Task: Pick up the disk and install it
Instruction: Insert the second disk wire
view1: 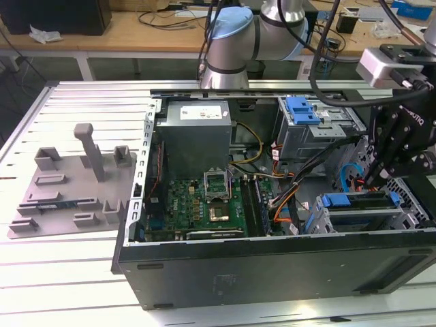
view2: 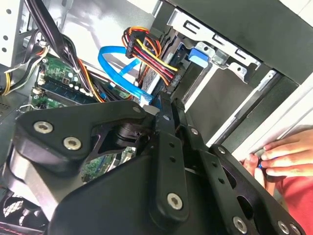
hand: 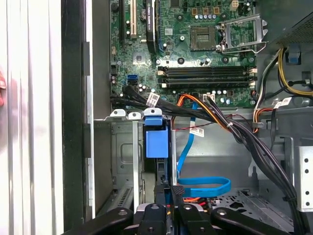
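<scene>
Blue-framed disk seated edge-on in its cage
Gripper hovers just beside the disk's end, its 2 jaws nearly together (whether they pinch anything cannot be told).

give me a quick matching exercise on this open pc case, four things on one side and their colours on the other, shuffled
Things:
1. flat looped data cable
2. power supply box
3. motherboard
4. parts tray beside the case

Colours:
A. green
B. blue
C. mauve-grey
D. silver-grey with a white sticker

Pairs: 1-B, 2-D, 3-A, 4-C
</scene>
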